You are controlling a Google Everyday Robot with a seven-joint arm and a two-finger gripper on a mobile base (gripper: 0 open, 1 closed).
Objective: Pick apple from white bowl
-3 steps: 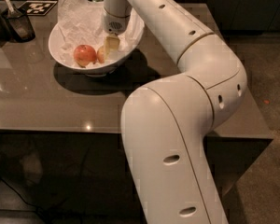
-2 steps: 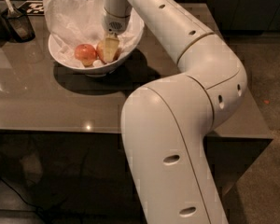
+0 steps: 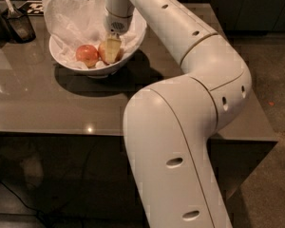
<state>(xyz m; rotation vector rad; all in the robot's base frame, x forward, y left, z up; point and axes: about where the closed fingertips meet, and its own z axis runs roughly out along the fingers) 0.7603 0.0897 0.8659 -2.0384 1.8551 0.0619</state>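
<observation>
Apple (image 3: 103, 53) status: it lies in the white bowl (image 3: 130, 51) at about 4 o'clock from the bowl's centre, on the crumpled paper (image 3: 69, 18). The gripper (image 3: 111, 56) is set down directly over it.

You find almost no change over the last second. The gripper stays low in the bowl at the same spot. The apple has not risen, and the second apple (image 3: 87, 54), just beside it at 9 o'clock, has not shifted. My judgement is that the grasp is being settled and the lift has not yet begun.

Limits of inspection: the gripper's pale lower part covers most of the apple, and only reddish edges show either side, so you cannot judge its colour well. You also cannot tell whether the gripper is clamped on the fruit or spread around it. The arm (image 3: 180, 32) hides the bowl's rim at 1 o'clock. A dark container (image 3: 19, 25) at the 10 o'clock corner of the table (image 3: 47, 103) is cut off at the frame's edge.
</observation>
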